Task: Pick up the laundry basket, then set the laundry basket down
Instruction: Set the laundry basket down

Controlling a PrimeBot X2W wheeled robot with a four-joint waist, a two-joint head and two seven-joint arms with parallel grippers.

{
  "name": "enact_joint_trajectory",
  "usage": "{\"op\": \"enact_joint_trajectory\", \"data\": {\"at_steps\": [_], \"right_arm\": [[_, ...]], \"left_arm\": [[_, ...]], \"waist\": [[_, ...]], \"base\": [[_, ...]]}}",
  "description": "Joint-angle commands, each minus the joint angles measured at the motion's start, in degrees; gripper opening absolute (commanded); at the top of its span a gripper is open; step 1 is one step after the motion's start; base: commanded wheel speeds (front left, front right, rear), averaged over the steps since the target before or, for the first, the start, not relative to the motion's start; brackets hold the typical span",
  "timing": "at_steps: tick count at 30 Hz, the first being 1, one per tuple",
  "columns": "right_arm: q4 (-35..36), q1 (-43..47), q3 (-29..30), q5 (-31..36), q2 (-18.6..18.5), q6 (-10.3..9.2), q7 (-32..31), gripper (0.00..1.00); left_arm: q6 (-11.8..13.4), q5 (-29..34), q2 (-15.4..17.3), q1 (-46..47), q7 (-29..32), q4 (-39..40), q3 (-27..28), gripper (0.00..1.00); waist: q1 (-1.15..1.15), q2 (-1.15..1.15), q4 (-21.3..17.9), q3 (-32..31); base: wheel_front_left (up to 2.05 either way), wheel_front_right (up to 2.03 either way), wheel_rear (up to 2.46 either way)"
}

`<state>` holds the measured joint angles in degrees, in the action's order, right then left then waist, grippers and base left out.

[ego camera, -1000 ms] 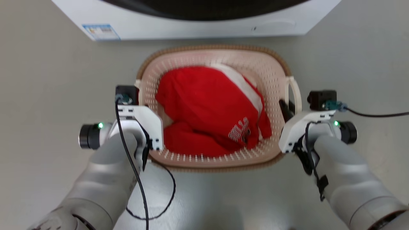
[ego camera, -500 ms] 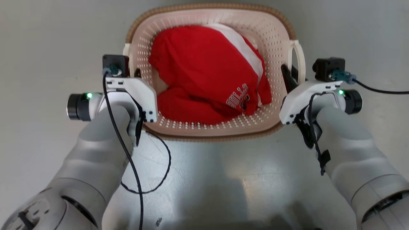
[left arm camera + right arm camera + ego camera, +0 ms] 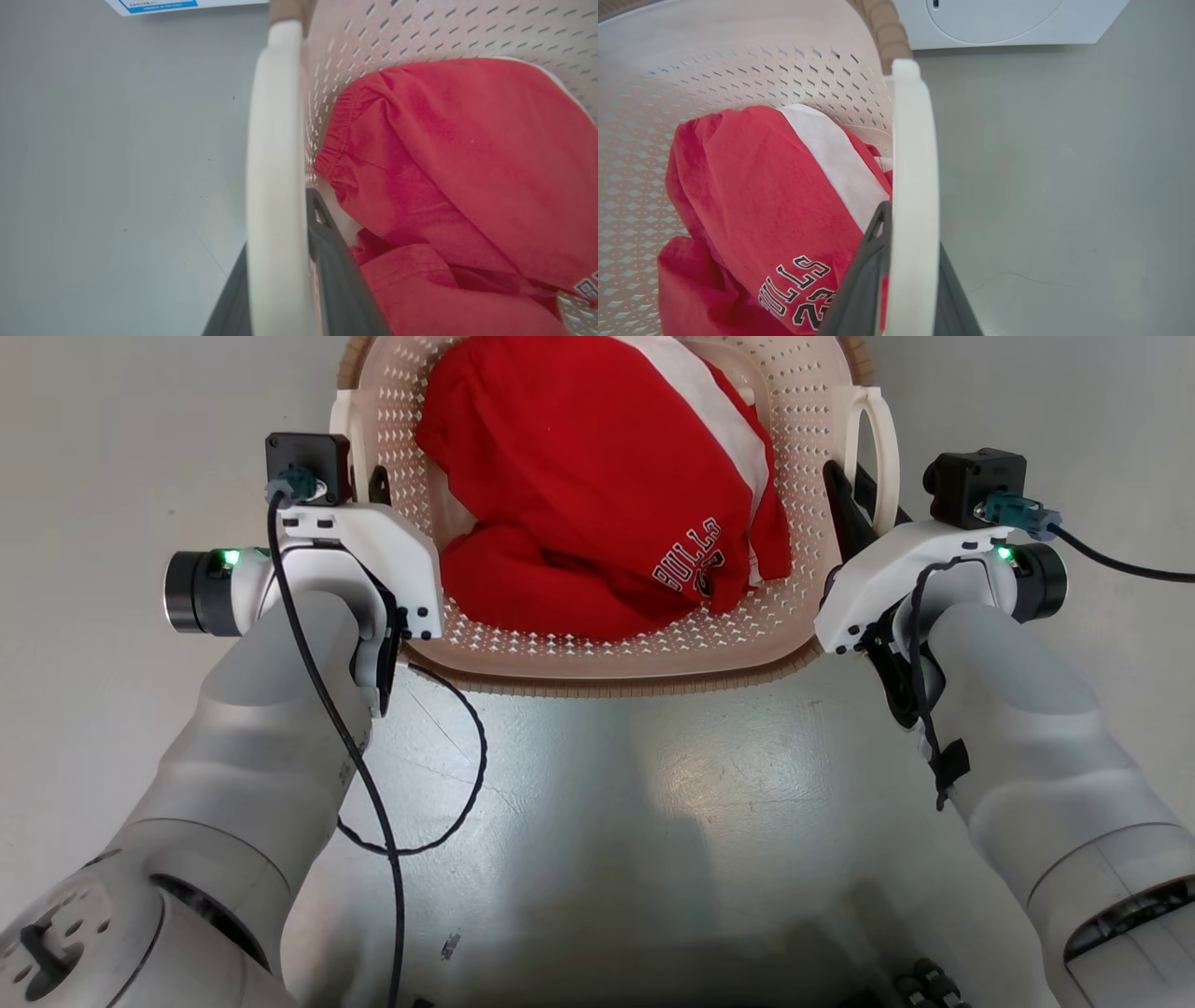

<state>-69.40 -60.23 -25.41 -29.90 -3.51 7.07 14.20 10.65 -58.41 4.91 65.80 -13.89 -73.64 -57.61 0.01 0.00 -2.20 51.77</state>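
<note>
The laundry basket (image 3: 653,649) is cream-white and perforated with a brown woven-look rim, and it holds a red and white garment (image 3: 597,476). It lies at the top middle of the head view, cut off by the top edge. My left gripper (image 3: 362,478) is shut on the basket's left loop handle (image 3: 273,177), with a dark finger (image 3: 334,266) inside the basket and the other outside. My right gripper (image 3: 864,493) is shut on the right loop handle (image 3: 913,186), whose white bar runs between the two dark fingers (image 3: 861,284).
Grey floor (image 3: 607,821) spreads under and around the basket. The white washing machine (image 3: 994,21) stands just beyond the basket, and its blue label (image 3: 149,4) shows at the top edge. A black cable (image 3: 439,803) hangs in a loop from my left arm.
The head camera has tilted, so the washing machine has left the top edge and the basket and both grippers sit higher in the picture. The basket looks slightly nearer. Both grippers keep their hold.
</note>
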Motion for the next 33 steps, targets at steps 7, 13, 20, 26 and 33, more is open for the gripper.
{"op": "enact_joint_trajectory", "data": {"at_steps": [7, 13, 20, 26, 33], "right_arm": [[1.0, 2.4, 1.0, 2.2, 0.6, 0.42, 0.8, 0.0], [1.1, 2.8, 1.3, 2.3, 0.6, 0.42, 0.8, 0.0], [0.9, 2.8, 1.1, 1.8, 0.6, 0.42, 0.8, 0.0], [0.3, 2.7, 1.0, 1.6, 0.6, 0.42, 0.8, 0.0], [-0.4, 2.3, 1.1, 1.5, 0.6, 0.42, 0.8, 0.0]], "left_arm": [[1.3, 1.0, 3.0, 1.7, -1.0, -0.3, 1.1, 0.0], [1.4, 1.3, 3.0, 2.1, -1.1, -0.3, 1.2, 0.0], [1.4, 1.5, 3.0, 2.4, -1.1, -0.3, 1.3, 0.0], [1.4, 1.7, 3.1, 2.6, -1.1, -0.3, 1.5, 0.0], [1.4, 1.6, 3.1, 2.3, -1.1, -0.3, 1.5, 0.0]], "waist": [[0.0, 0.0, 0.1, 1.2], [0.0, 0.0, 0.0, 1.6], [0.0, 0.0, -0.1, 2.0], [0.0, 0.0, -0.2, 2.0], [0.0, 0.0, -0.3, 2.3]], "base": [[0.0, 0.0, 0.0], [0.0, 0.0, 0.0], [0.0, 0.0, 0.0], [0.0, 0.0, 0.0], [0.0, 0.0, 0.0]]}}
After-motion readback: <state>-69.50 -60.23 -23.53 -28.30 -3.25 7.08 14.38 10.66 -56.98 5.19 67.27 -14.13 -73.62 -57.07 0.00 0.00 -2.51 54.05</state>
